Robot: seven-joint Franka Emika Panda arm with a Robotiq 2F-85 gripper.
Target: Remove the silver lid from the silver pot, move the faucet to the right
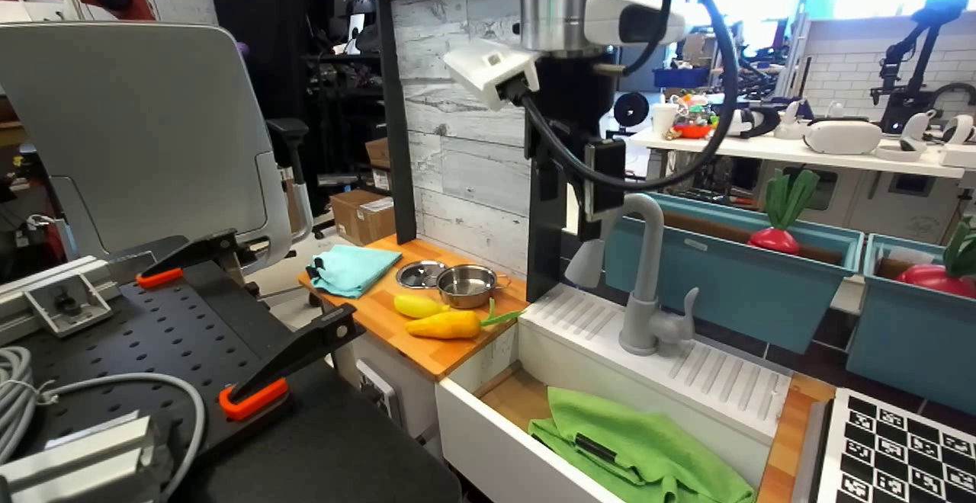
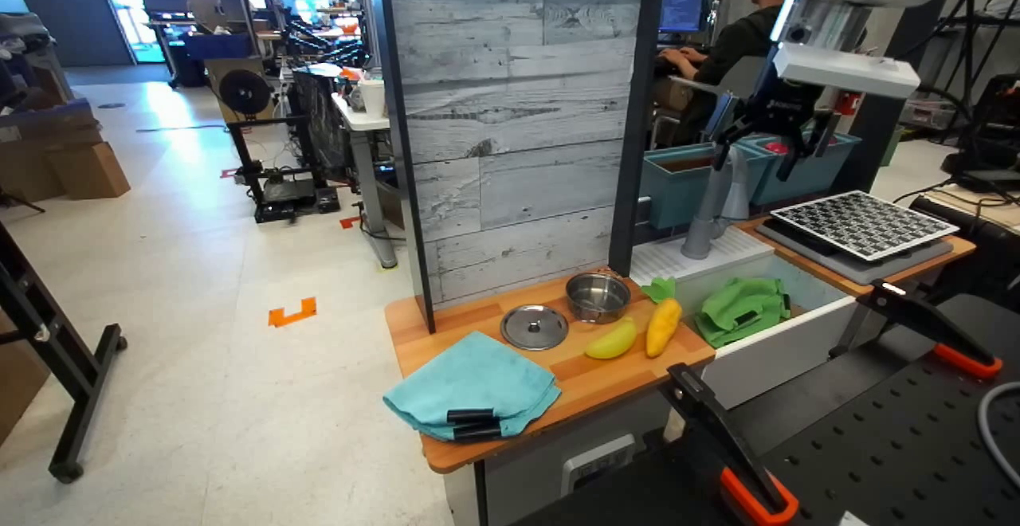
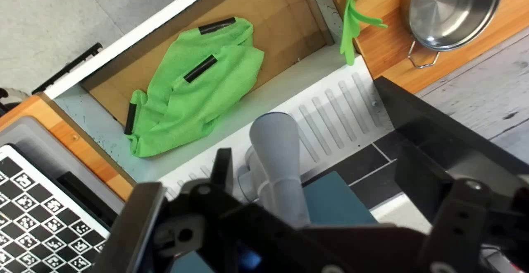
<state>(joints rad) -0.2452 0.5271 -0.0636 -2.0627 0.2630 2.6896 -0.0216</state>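
Gripper [image 3: 314, 157], fingers wide apart, faucet [image 3: 276, 140] between them, teal planter [image 3: 337, 202] behind, green cloth [image 3: 206, 95] in the sink [image 3: 285, 25]

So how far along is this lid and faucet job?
Done: the silver lid lies off, beside the silver pot. In hand: the pincer hangs open by the faucet, with no clear grip. Left, probably: moving the faucet right; whether it has turned can't be told here.

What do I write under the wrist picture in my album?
Open gripper near the grey faucet, green cloth in the sink.
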